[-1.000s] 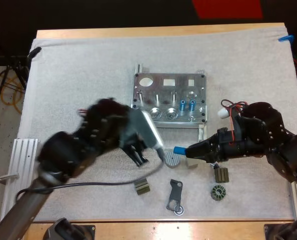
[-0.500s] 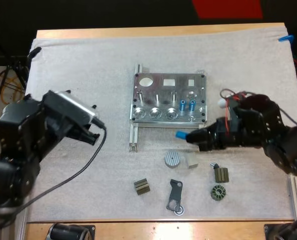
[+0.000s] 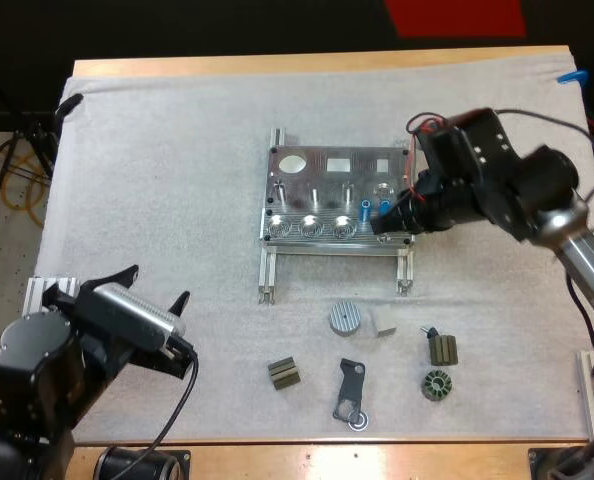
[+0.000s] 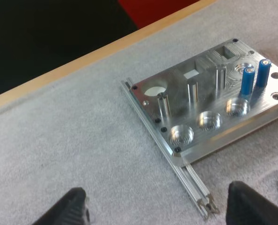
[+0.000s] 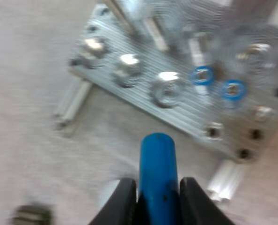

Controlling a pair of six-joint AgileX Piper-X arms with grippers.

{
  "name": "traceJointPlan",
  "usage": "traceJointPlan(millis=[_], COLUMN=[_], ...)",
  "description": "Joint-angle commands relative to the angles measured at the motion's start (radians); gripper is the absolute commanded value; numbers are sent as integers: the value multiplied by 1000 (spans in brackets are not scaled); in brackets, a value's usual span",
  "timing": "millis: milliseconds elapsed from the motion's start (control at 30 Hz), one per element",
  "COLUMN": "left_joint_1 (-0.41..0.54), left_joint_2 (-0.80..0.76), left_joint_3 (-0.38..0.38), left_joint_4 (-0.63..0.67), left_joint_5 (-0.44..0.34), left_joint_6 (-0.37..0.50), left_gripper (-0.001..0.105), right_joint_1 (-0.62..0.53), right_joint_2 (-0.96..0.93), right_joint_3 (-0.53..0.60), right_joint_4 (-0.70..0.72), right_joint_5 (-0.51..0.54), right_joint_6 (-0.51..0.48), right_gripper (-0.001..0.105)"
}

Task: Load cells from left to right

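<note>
Swinging up to the fixture point(image 3: 327, 160), my right fingers point(image 5: 120, 201) gripped a blue cell point(image 5: 157, 164), ready for loading; my left fingers point(image 4: 251, 206) had retreated, spread wide.

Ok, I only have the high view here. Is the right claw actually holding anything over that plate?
Observer: Yes. In the right wrist view the right claw is shut on a blue cylinder, pressing it from both sides.
Operator: And the left claw?
Observer: Open. In the left wrist view the left claw has its fingers well apart with nothing between them.
Operator: Front row of round pockets, anything loaded?
Observer: No. The left wrist view shows all three pockets on the metal plate empty. Two blue cylinders stand upright just behind one end pocket.
</note>
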Motion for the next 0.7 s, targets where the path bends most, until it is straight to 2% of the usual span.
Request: traceJointPlan(millis=[0, 233, 433, 667], left_joint_1=[-1, -1, -1, -1], left_joint_2=[-16, -29, -29, -29], left_joint_3=[5, 8, 8, 8], left_joint_4=[-6, 0, 0, 0], left_joint_5=[4, 30, 44, 48], left_joint_6=[-16, -28, -31, -31], left_gripper=[61, 61, 61, 61], right_joint_1=[-1, -24, -70, -73], right_joint_2=[28, 204, 308, 384], right_joint_3=[-48, -187, -224, -224], right_joint_4=[50, 224, 241, 219], right_joint_5=[57, 107, 126, 148], right_joint_6=[-31, -96, -163, -219], right_gripper=[0, 0, 0, 0])
